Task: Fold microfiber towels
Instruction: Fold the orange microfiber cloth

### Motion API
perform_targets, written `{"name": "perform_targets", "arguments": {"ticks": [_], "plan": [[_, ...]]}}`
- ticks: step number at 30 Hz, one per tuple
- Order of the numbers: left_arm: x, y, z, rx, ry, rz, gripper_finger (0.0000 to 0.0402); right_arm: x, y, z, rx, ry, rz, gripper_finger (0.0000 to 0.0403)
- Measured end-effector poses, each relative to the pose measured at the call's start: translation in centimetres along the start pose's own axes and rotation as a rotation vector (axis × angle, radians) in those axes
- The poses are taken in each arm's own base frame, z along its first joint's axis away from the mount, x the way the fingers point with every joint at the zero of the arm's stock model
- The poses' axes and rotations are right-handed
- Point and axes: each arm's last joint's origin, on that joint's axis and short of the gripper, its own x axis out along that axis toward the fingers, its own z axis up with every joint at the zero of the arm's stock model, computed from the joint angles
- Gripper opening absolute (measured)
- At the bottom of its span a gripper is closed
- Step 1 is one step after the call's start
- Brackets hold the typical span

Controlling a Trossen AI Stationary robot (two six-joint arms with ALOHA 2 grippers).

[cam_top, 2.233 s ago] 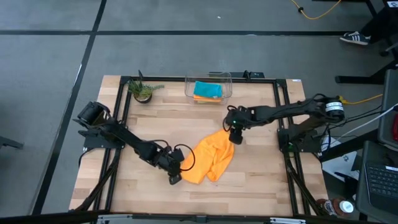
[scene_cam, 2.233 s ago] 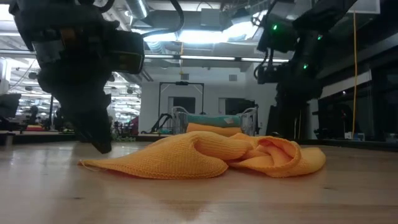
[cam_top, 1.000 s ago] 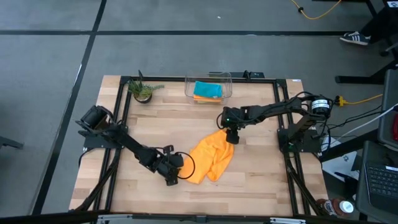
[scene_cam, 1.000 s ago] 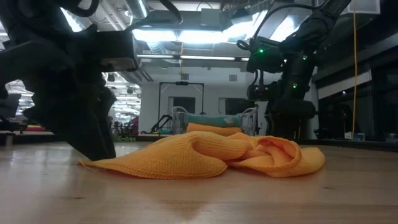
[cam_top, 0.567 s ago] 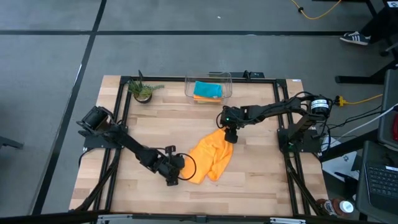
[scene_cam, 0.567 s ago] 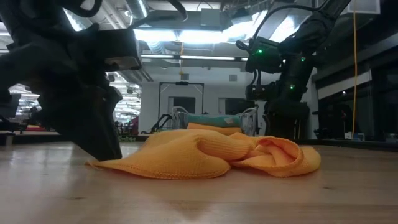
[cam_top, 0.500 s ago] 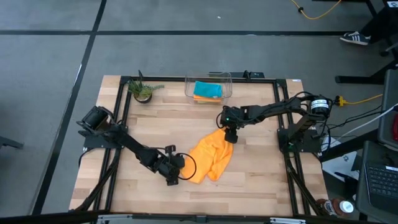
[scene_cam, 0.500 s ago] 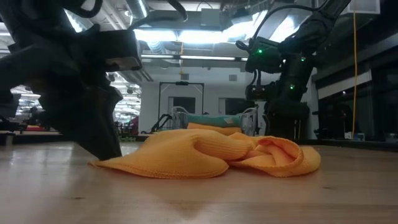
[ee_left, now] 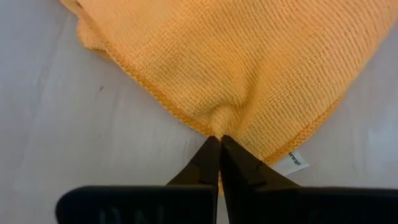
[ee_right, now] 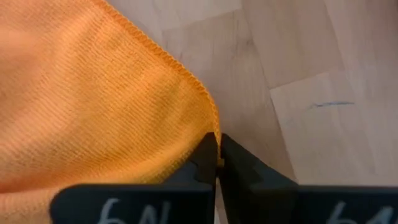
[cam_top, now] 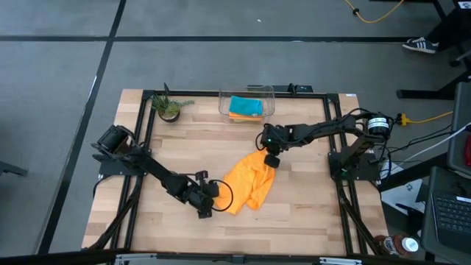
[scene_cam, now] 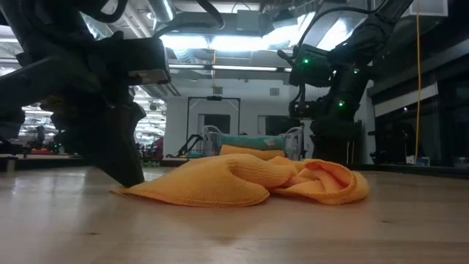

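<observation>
Both arms low on the light wooden table. My left gripper sits at the near-left edge of the crumpled orange microfiber towel, fingers pressed together w/ a fold of hem pinched at the tips; the towel's white tag sticks out from the hem just beside. My right gripper is at the towel's far-right corner, jaws pinching the stitched edge too. Towel lies bunched mid-table btwn the two grippers, humped in wrinkles in the low view. At the far edge, clear plastic bin holds a teal blue cloth on top of another orange one. Small potted plant sits far-left, well apart.
</observation>
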Motion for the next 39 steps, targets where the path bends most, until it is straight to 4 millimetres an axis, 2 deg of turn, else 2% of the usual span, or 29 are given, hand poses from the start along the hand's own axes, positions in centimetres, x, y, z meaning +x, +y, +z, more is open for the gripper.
{"name": "perform_targets", "arguments": {"ticks": [5, 8, 12, 17, 21, 26, 28, 31, 35, 39], "plan": [[-1.7, -0.1, 1.4, 0.074, 0.042, 0.056, 0.0000, -1.2, 0.3, 0.2, 0.004, 0.017, 0.003, 0.0006], [-3.8, -0.3, 3.3, 0.118, 0.072, 0.133, 0.0000, -3.5, 0.7, 1.7, -0.004, -0.044, 0.018, 0.0004], [-6.2, 0.2, 4.6, 0.193, 0.157, 0.267, 0.0000, -6.8, 1.4, 2.9, -0.032, -0.071, 0.004, 0.0003], [-10.5, 0.8, 7.0, 0.275, 0.210, 0.419, 0.0000, -13.2, 2.0, 4.6, -0.091, -0.130, -0.093, 0.0002], [-14.9, 1.7, 9.2, 0.249, 0.168, 0.560, 0.0000, -19.9, 2.4, 5.6, -0.111, -0.220, -0.184, 0.0002], [-19.9, 2.4, 12.0, 0.202, -0.034, 0.569, 0.0000, -27.0, 2.9, 5.8, -0.112, -0.378, -0.281, 0.0002], [-21.4, 2.6, 13.0, 0.155, -0.100, 0.551, 0.0000, -29.2, 2.9, 5.4, -0.081, -0.431, -0.279, 0.0001], [-23.4, 2.3, 13.8, 0.117, -0.156, 0.486, 0.0000, -30.8, 3.4, 4.8, -0.092, -0.422, -0.137, 0.0001], [-26.1, 1.5, 14.1, 0.115, -0.217, 0.388, 0.0000, -31.8, 5.0, 4.1, -0.125, -0.395, 0.090, 0.0001], [-28.5, 0.2, 13.9, 0.083, -0.254, 0.219, 0.0000, -32.3, 7.0, 3.2, -0.177, -0.365, 0.250, 0.0001]]}}
